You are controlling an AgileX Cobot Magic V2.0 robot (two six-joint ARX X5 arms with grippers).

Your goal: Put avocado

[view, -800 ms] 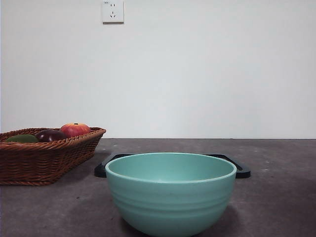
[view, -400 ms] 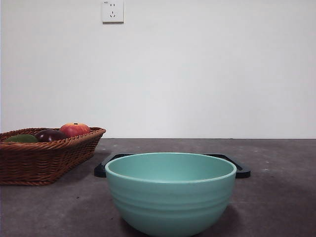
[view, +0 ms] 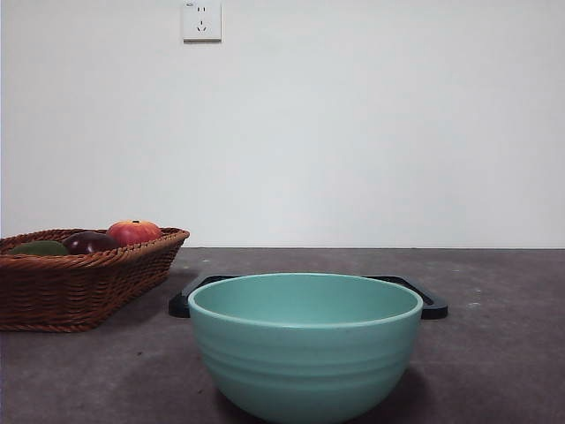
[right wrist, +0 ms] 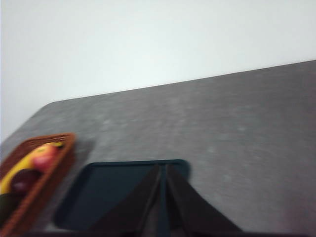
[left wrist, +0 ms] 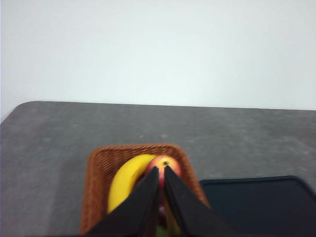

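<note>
The avocado is dull green and lies at the left end of the wicker basket, beside a dark purple fruit and a red-orange apple. The right wrist view shows the avocado as a dark green shape at the basket's near end. My left gripper hangs shut high up, short of the basket, its jaws covering most of the fruit in its wrist view. Shut as well, my right gripper hovers short of the black tray. Neither gripper appears in the front view.
A teal bowl stands at the front centre, with the black tray right behind it. A yellow banana lies in the basket next to the apple. A white wall rises behind the grey table.
</note>
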